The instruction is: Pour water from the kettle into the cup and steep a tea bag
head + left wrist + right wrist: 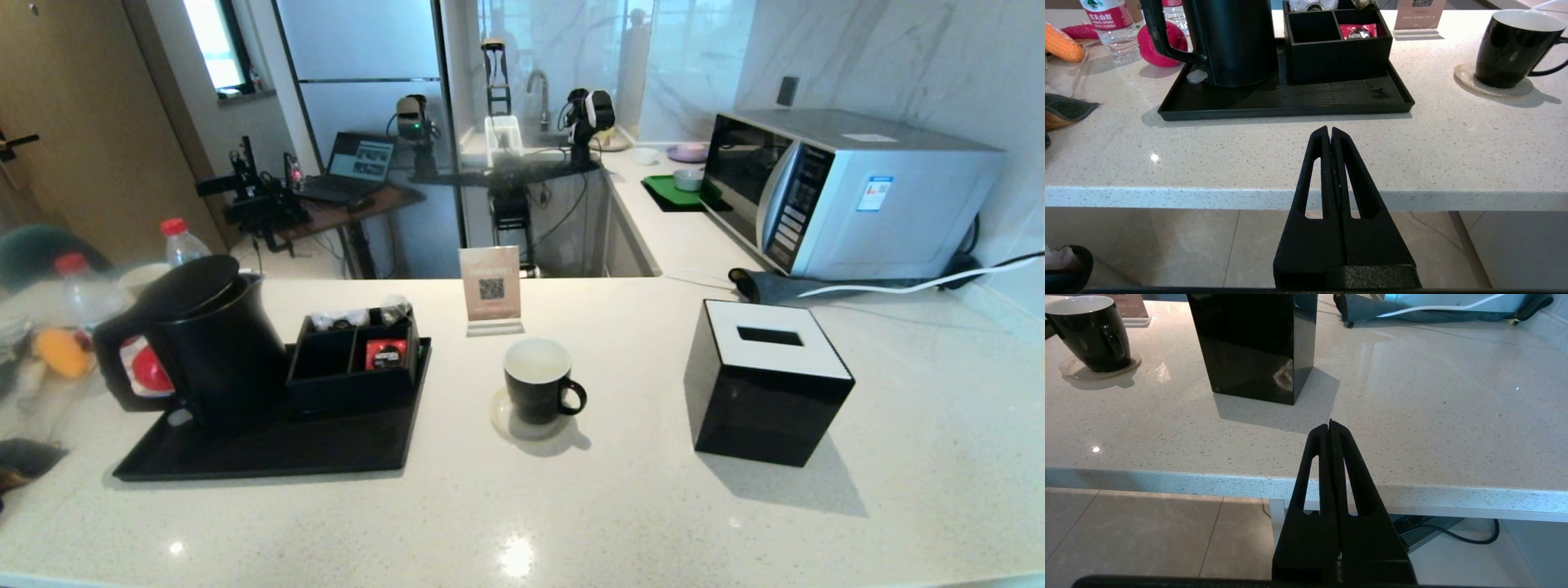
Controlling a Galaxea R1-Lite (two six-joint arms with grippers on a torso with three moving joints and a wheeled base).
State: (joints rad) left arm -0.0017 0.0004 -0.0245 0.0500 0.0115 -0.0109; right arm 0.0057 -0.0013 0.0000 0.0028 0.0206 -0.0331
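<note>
The tall matte-black kettle (214, 343) stands at the left end of a black tray (269, 449), handle to the left; it also shows in the upper left of the left wrist view (1233, 41). The small black cup (536, 380) with white inside sits on a pale coaster (502, 420) mid-counter, handle to the right, seen too in both wrist views (1511, 47) (1088, 332). No tea bag is clearly visible. My left gripper (1329, 130) is shut and empty at the counter's front edge, short of the tray. My right gripper (1331, 424) is shut and empty at the front edge, before the tissue box.
A black compartment box (355, 359) with sachets shares the tray. A black tissue box (767, 380) stands right of the cup. A QR sign (491, 290) is behind the cup, a microwave (841, 192) at back right. Bottles (181, 242) and fruit lie at the far left.
</note>
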